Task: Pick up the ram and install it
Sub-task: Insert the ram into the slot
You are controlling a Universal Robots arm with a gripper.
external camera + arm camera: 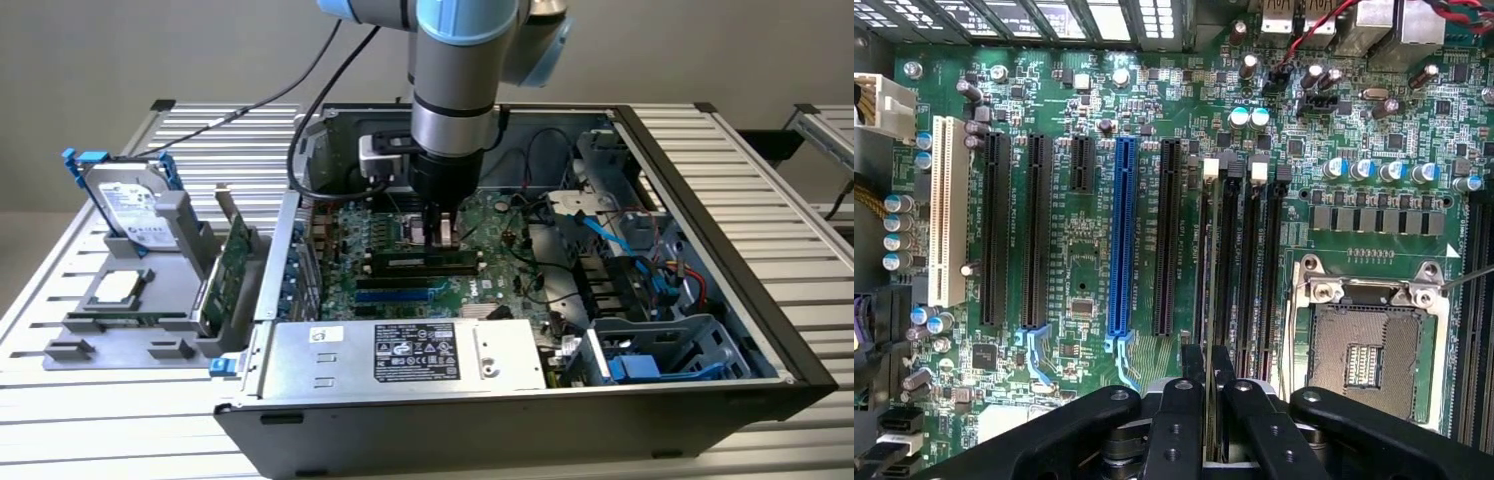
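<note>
Black gripper pinches thin green ram stick edge-on above black memory slots; silver power-supply box well apart, exterior view's six o'clock.

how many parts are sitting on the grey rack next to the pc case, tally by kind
hard drive: 1
processor chip: 1
green card: 1
total: 3

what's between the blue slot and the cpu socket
In the wrist view: one black expansion slot, then the memory slots, with the ram held edge-on over them by the gripper.
</note>
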